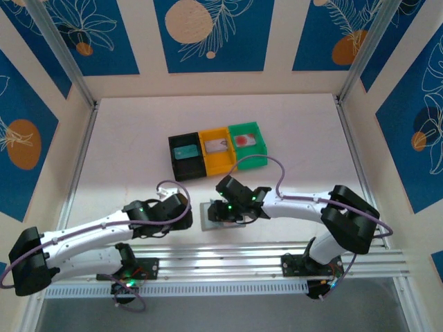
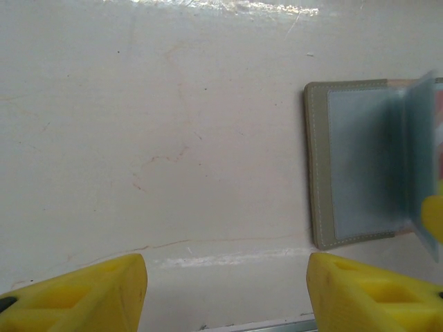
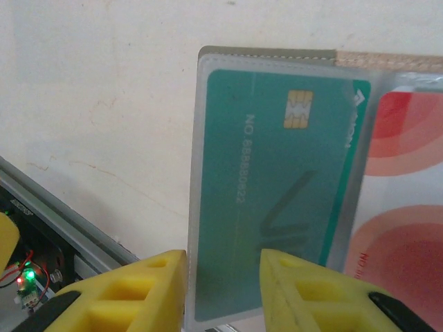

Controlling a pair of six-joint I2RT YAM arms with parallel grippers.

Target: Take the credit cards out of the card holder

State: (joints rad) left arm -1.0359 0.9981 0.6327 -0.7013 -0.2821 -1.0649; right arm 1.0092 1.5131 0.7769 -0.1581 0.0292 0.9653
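We find the card holder [image 1: 210,220] open on the table [image 1: 131,145], at its near edge, under the right gripper [image 3: 221,277], jaws narrowly parted over a green card [image 3: 277,187] whose long axis runs away from them; the left gripper [image 2: 225,277] hangs spread, empty, just left; bins [image 1: 218,151] sit farther back

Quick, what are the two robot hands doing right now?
Left gripper: open, holding nothing.
Right gripper: slightly open, over the green card in the card holder, nothing pinched.
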